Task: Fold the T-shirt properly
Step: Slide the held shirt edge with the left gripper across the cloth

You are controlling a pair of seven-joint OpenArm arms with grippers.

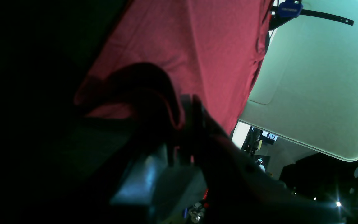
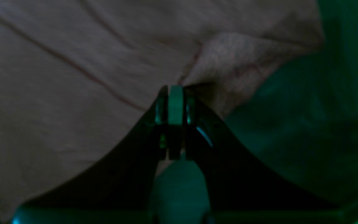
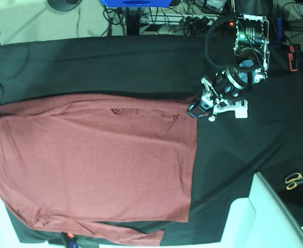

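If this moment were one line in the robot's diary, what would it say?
task: fold T-shirt | left gripper: shut on shirt corner | right gripper: shut on shirt edge | shirt: spread over black cloth

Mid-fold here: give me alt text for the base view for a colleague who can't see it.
A brick-red T-shirt lies spread over a table covered in black cloth. The left gripper pinches the shirt's upper right corner. Scissors lie at the right edge.

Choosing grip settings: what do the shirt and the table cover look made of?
T-shirt: soft matte knit, probably cotton jersey; fine ripples and limp draping.
Black table cover: thin matte cloth, lying flat with faint creases; the fibre is unclear.
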